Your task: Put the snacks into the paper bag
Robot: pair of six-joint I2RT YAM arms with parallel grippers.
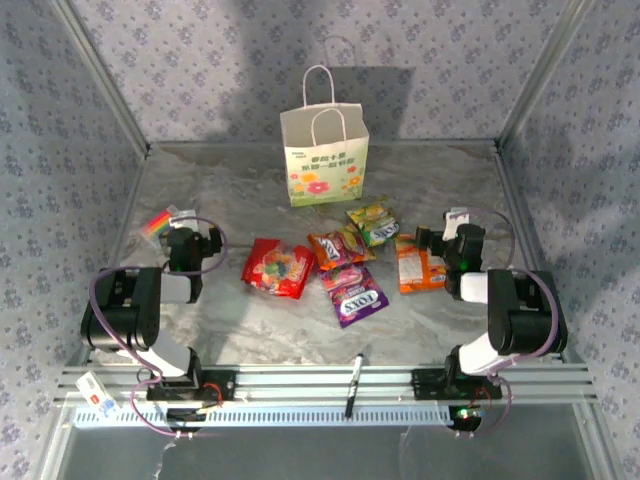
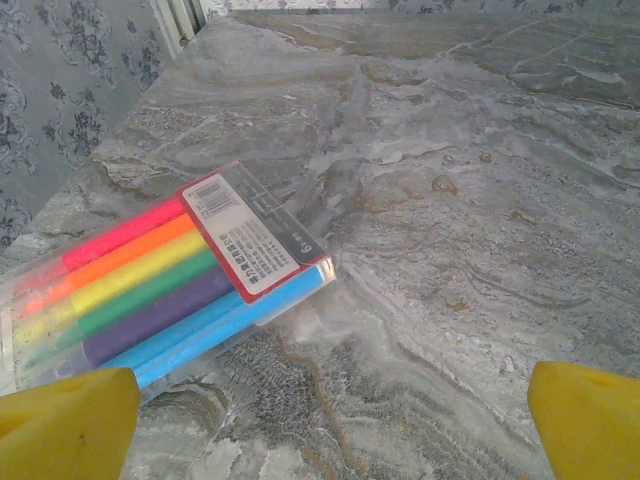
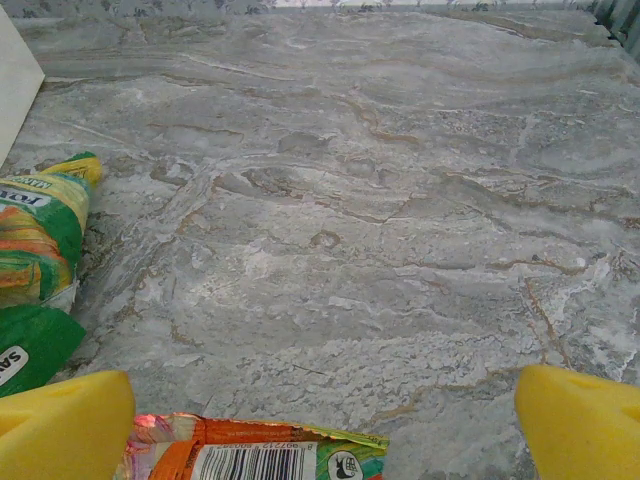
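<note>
Five snacks (image 1: 335,248) are spread mid-table before the upright paper bag (image 1: 322,155). The right gripper (image 3: 325,415) is held low at the edge of the orange packet (image 3: 262,458), the left gripper (image 2: 325,410) near a marker pack (image 2: 160,290); both are spread wide and empty, elbows folded

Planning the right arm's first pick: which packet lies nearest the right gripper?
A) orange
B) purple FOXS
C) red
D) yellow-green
A: the orange packet lies right at the open right gripper, its barcode edge showing between the fingertips in the right wrist view.
</note>
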